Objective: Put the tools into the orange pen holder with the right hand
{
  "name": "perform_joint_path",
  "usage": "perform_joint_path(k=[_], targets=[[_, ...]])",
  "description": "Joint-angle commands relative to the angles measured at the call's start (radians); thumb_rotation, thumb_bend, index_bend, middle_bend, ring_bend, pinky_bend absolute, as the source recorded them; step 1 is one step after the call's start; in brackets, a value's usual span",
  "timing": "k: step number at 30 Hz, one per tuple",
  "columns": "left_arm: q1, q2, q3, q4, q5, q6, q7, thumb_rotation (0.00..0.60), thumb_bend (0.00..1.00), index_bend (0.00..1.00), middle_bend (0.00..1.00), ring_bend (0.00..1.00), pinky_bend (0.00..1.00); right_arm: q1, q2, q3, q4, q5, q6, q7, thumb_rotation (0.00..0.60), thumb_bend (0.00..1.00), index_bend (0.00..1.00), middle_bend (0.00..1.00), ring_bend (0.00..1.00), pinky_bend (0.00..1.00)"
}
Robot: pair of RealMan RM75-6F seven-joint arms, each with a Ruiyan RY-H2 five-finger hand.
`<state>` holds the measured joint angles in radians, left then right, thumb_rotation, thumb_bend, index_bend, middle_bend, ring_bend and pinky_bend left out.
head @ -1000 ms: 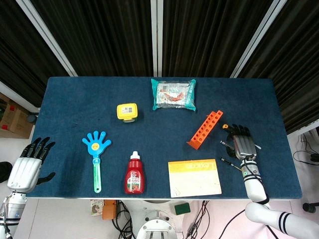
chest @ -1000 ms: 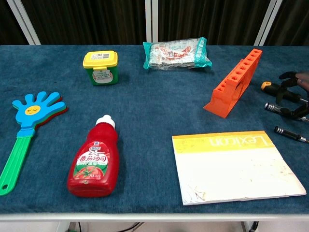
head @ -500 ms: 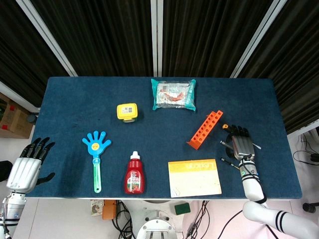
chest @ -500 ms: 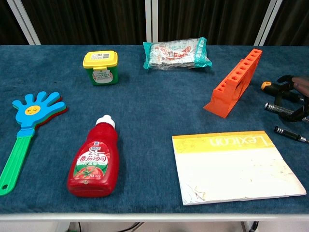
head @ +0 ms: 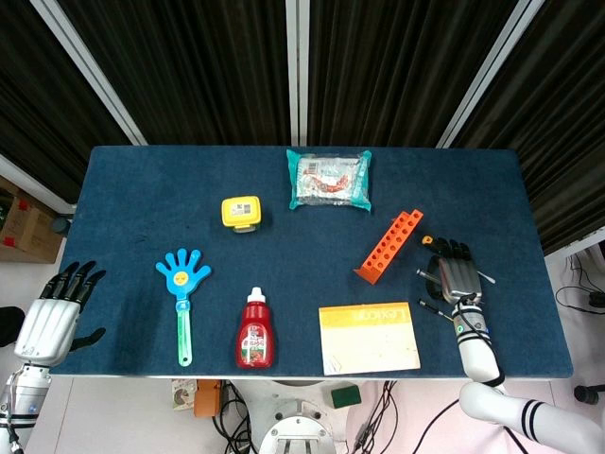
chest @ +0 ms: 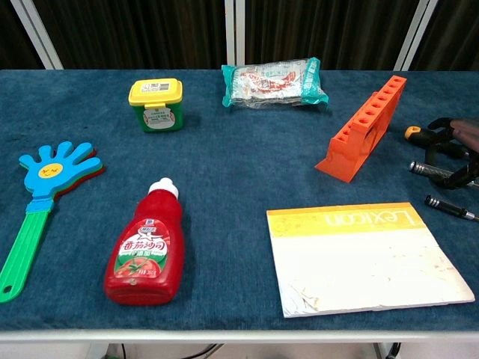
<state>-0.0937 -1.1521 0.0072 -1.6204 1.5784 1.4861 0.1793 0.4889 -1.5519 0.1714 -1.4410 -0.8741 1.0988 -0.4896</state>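
The orange pen holder lies tilted on the blue table, right of centre. Three tools lie just to its right: a black-handled screwdriver with an orange end, a silver-and-black tool and a thin black tool. My right hand hovers palm down over the first two, its fingers apart and curved onto them; all the tools rest flat on the cloth. My left hand hangs off the table's left front corner, fingers spread, holding nothing.
A white and yellow notebook lies in front of the holder. A ketchup bottle, a blue hand clapper, a yellow-lidded jar and a teal snack packet are spread across the table.
My right hand has stayed practically in place over the tools. The tools and the left hand have not moved.
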Motion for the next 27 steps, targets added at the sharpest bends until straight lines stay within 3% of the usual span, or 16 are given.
perform_joint_path(k=[1, 7, 12, 21, 27], targets=[[0.0, 0.001, 0.0, 0.0, -0.001, -0.001, 0.0, 0.6, 0.05, 0.15, 0.07, 0.03, 0.18, -0.012, 0.015, 0.004, -0.019, -0.033, 0.013, 0.045, 0.587, 0.41, 0.61, 0.05, 0.0, 0.0], [0.002, 0.002, 0.0, -0.002, -0.002, 0.002, -0.002, 0.6, 0.05, 0.15, 0.07, 0.03, 0.18, -0.069, 0.092, 0.015, -0.099, -0.163, 0.074, 0.234, 0.599, 0.4, 0.63, 0.07, 0.0, 0.0], [0.003, 0.002, 0.0, -0.003, -0.001, 0.004, 0.0, 0.6, 0.05, 0.15, 0.07, 0.03, 0.18, -0.125, 0.169, 0.031, -0.145, -0.278, 0.124, 0.466, 0.599, 0.41, 0.64, 0.08, 0.0, 0.0], [0.0, 0.001, 0.001, -0.005, -0.003, -0.005, 0.006, 0.6, 0.05, 0.15, 0.07, 0.03, 0.18, -0.17, 0.23, 0.098, -0.146, -0.486, 0.196, 1.084, 0.6, 0.41, 0.65, 0.09, 0.0, 0.0], [0.0, 0.0, 0.002, -0.005, -0.001, -0.004, 0.008, 0.6, 0.05, 0.15, 0.07, 0.03, 0.18, -0.155, 0.221, 0.144, -0.145, -0.508, 0.228, 1.227, 0.6, 0.41, 0.68, 0.1, 0.0, 0.0]])
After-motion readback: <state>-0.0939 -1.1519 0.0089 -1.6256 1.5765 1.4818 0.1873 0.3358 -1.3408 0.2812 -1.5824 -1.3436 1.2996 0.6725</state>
